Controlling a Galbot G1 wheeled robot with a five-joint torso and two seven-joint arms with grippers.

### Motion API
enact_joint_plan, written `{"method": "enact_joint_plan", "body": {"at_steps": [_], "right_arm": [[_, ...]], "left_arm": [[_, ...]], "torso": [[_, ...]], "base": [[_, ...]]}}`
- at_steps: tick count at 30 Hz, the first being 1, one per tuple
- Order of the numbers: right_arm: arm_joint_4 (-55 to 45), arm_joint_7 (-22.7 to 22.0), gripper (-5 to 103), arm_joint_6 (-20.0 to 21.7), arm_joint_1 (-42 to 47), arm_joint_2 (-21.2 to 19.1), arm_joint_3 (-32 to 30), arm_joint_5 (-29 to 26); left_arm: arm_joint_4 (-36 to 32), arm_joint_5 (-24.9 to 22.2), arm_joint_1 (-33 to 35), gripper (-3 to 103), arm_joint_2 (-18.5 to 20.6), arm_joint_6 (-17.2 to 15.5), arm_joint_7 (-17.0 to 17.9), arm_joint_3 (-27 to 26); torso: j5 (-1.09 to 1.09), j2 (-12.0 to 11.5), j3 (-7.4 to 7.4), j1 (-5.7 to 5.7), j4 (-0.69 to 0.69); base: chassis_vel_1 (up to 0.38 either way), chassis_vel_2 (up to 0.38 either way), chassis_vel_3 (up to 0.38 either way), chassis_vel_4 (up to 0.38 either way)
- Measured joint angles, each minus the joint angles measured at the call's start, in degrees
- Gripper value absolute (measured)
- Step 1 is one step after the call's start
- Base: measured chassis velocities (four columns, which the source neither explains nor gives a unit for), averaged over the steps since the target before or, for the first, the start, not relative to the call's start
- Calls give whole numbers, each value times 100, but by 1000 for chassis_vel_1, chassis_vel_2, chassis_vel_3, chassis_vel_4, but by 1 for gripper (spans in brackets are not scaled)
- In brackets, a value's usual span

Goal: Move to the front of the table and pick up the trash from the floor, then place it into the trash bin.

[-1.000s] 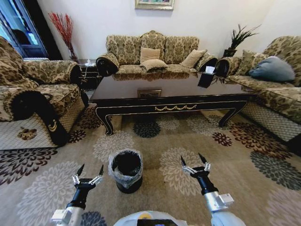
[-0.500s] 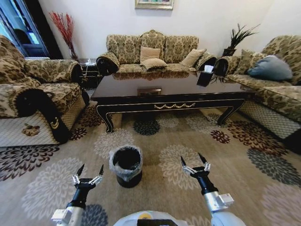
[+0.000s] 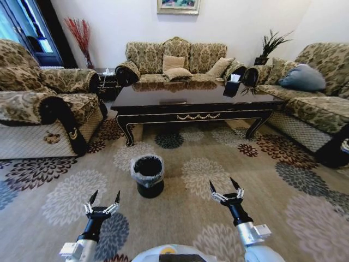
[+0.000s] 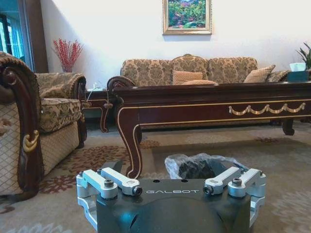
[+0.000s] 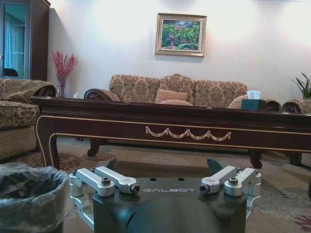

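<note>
The table (image 3: 196,103) is long, low and near-black with gold scrollwork, and it stands ahead in front of the sofa; it also appears as the table (image 4: 214,97) and the table (image 5: 170,121) in the wrist views. The trash bin (image 3: 148,176), round and black with a thin liner, stands on the carpet between me and the table, slightly left of centre. My left gripper (image 3: 105,196) hovers open, near and left of the bin. My right gripper (image 3: 223,187) hovers open to the bin's right. The trash is out of view.
An armchair (image 3: 38,109) flanks the table on the left, a sofa (image 3: 311,103) with a grey cushion on the right, and another sofa (image 3: 177,60) stands behind. A tissue box (image 3: 234,82) sits on the table. Patterned carpet (image 3: 218,164) stretches around the bin.
The whole picture has shifted: table and bin now sit higher and look smaller, so the camera has moved. Both arms hold the same pose with open fingers.
</note>
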State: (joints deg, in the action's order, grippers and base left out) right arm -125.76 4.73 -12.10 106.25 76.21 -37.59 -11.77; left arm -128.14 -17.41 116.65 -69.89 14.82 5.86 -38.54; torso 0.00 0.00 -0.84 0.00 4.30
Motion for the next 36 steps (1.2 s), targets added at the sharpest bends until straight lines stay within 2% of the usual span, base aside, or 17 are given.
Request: {"method": "enact_joint_plan", "body": {"at_steps": [22,36], "right_arm": [[0,-1,100,0,0,0,0,0],[0,-1,100,0,0,0,0,0]], "left_arm": [[0,-1,-1,100,0,-1,0,0],[0,0,0,100,0,-1,0,1]], "torso": [[0,0,0,0,0],[1,1,2,-1,0]], "base": [[229,-226,-222,223],[304,-310,-310,306]]}}
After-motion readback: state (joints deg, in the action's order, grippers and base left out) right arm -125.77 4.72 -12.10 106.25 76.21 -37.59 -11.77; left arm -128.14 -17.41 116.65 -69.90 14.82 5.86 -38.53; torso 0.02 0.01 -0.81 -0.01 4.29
